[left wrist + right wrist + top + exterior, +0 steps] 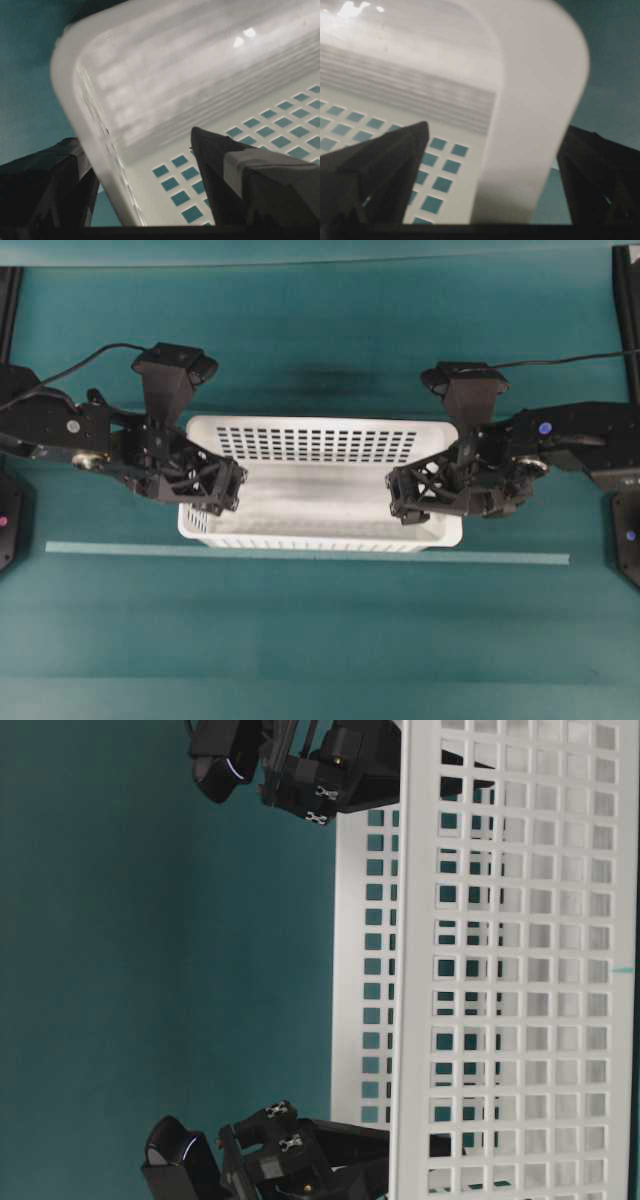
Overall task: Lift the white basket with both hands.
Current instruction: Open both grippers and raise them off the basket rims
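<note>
The large rectangular white plastic basket with rows of small holes sits on the teal table, just behind a thin pale strip. The left black truss-fingered gripper covers the basket's left end wall; the right black gripper hides its right end. Both wrist views show each gripper's jaws spread wide, straddling the rim, one finger inside, one outside, apart from the wall. The table-level view is turned sideways and crops both arms. No writing is legible.
</note>
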You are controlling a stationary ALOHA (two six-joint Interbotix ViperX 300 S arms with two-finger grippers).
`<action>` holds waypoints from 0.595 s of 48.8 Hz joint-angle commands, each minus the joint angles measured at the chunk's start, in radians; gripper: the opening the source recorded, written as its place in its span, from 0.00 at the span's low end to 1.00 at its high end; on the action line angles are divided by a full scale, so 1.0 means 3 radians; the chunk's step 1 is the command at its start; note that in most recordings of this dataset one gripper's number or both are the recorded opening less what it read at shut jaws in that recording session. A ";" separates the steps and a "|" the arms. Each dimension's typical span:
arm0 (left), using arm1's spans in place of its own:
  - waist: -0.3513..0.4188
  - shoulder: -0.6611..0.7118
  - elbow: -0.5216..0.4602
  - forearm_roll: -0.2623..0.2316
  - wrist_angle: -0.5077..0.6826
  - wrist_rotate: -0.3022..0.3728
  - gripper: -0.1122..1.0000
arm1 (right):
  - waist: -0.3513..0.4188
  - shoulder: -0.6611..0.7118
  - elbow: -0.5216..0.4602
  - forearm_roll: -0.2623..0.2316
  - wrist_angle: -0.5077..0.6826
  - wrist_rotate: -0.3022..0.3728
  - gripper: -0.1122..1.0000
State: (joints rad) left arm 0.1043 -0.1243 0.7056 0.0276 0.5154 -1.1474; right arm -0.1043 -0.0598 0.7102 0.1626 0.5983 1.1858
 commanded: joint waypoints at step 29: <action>-0.0015 -0.0660 -0.0005 0.0010 0.0337 0.0061 0.92 | -0.0189 -0.0706 -0.0041 -0.0128 0.0199 -0.0056 0.97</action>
State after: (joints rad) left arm 0.1012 -0.2915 0.7194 0.0276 0.6121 -1.1321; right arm -0.1611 -0.2531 0.7194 0.1381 0.6627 1.1735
